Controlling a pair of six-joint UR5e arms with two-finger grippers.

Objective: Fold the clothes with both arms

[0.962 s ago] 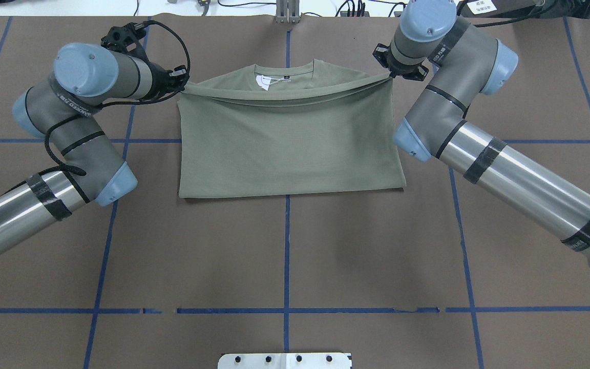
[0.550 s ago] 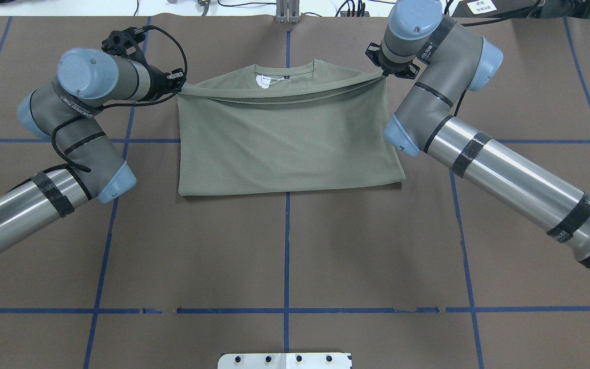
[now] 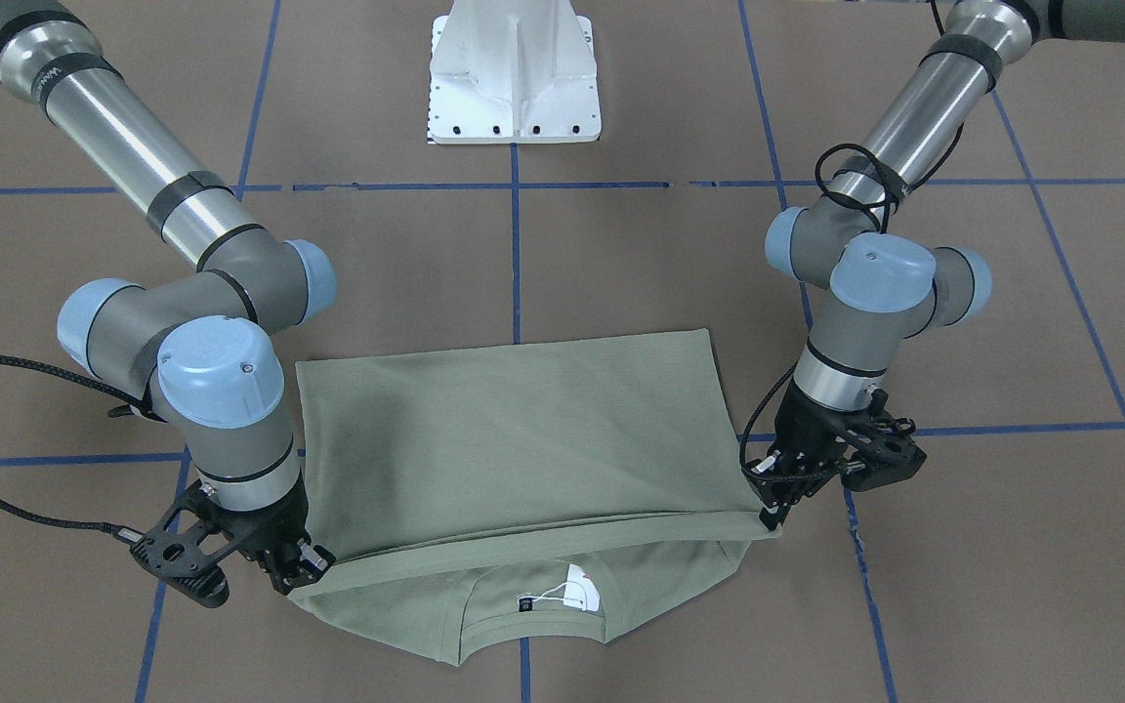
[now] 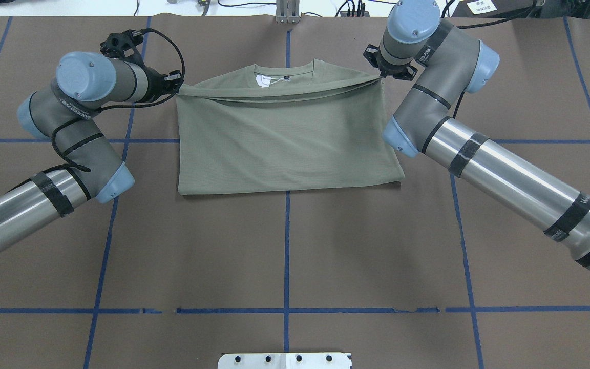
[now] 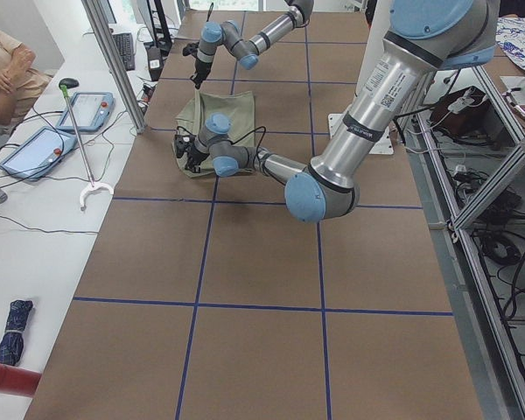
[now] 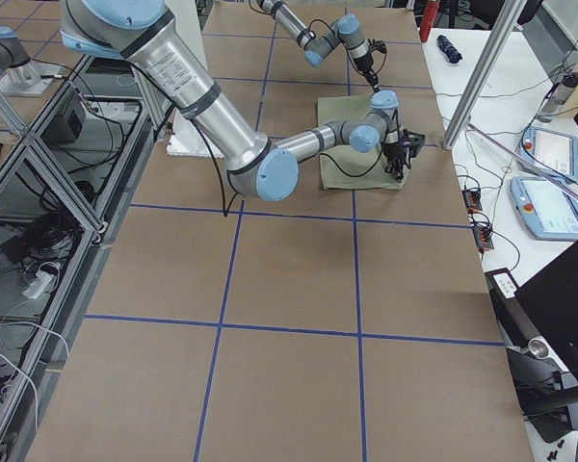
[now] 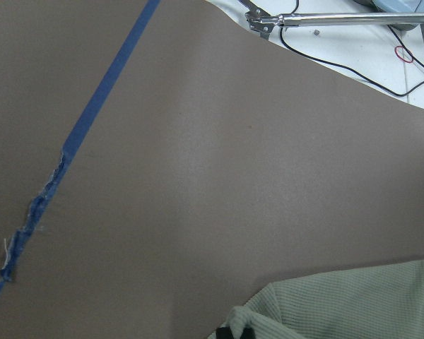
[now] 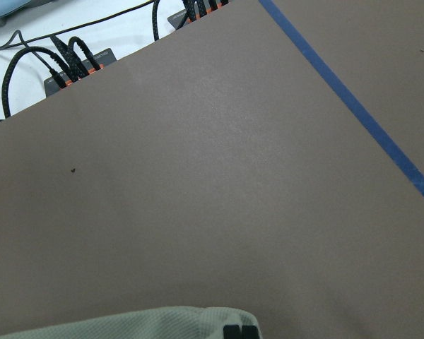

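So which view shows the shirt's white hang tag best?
Exterior front-facing: the hang tag lies near the camera, inside the shirt collar, unobstructed. Overhead exterior shows it smaller and farther away. Both side views are too distant to make it out; the wrist views miss it.

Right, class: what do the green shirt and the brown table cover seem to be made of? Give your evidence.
The shirt: soft matte knit fabric; fine ribbed loops show close up, and it drapes. The table cover: probably matte brown paper; its far edge lies wavy.
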